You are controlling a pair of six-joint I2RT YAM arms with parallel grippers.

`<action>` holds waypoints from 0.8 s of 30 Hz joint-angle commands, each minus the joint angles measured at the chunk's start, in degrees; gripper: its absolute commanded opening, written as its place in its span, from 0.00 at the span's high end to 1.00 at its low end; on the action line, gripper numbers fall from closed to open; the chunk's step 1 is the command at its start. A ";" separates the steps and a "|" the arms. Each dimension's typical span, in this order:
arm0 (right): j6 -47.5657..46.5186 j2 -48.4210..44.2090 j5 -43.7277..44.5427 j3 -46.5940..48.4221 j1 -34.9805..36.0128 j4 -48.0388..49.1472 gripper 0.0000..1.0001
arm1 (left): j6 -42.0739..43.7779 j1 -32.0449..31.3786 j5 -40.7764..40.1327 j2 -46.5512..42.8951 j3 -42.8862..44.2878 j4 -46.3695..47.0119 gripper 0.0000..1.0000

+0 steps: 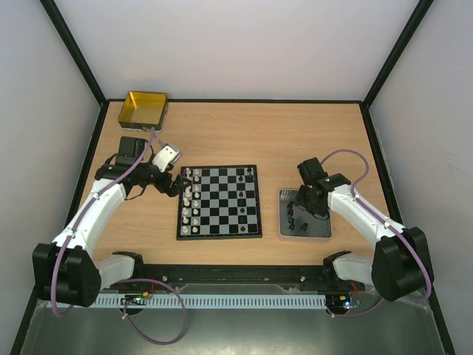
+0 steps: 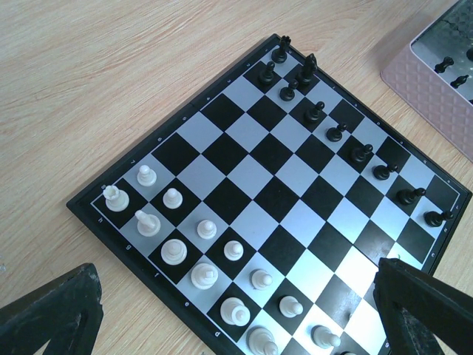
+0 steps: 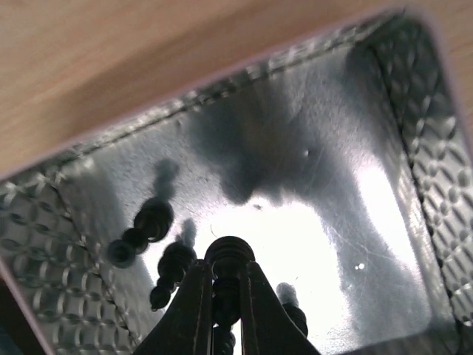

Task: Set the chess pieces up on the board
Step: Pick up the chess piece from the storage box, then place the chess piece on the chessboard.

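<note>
Fingers of right gripper (image 3: pixel 224 279) pinch glossy black plastic chess piece (image 3: pixel 229 253) in grey tray (image 3: pixel 432 174); left gripper (image 2: pixel 236 310) splayed over checkered board (image 2: pixel 244 159).

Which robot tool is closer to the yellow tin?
Left. The left tool hovers by the board's left edge, near the yellow tin; the right tool is beyond the board, gripping a black chess piece over the tray.

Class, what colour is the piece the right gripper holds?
Black; the piece in the right gripper shows best from the right wrist.
</note>
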 commanded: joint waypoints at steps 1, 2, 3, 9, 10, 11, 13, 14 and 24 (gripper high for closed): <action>-2.55 0.22 5.08 6.33 -0.16 -5.96 0.95 | -0.20 -0.26 0.13 -0.80 0.27 -0.14 0.01; -2.97 0.25 5.23 7.76 -0.16 -6.54 0.95 | -0.13 -0.22 0.10 -0.79 0.24 -0.07 0.01; -3.31 0.73 5.07 9.25 -0.22 -7.00 0.95 | -0.11 -0.19 0.14 -0.73 0.24 -0.05 0.01; -4.60 6.01 2.49 17.28 0.83 -8.23 0.95 | -0.02 -0.18 0.15 -0.86 0.20 0.04 0.01; -4.48 7.12 1.71 18.34 1.61 -7.95 0.95 | 0.02 -0.14 0.15 -0.95 0.16 0.08 0.01; -4.18 8.34 1.26 19.45 2.49 -7.88 0.96 | 0.02 -0.18 0.11 -0.97 0.12 0.04 0.01; -3.54 10.78 1.80 21.86 5.13 -7.28 0.97 | 0.07 -0.21 0.06 -1.06 -0.07 0.10 0.01; -3.25 12.04 1.88 22.99 6.28 -6.99 0.97 | 0.00 -0.23 0.06 -1.08 -0.06 0.22 0.01; -1.53 24.67 0.05 31.27 13.40 -2.62 0.97 | -0.13 -0.17 -0.88 -0.96 -0.46 0.82 0.01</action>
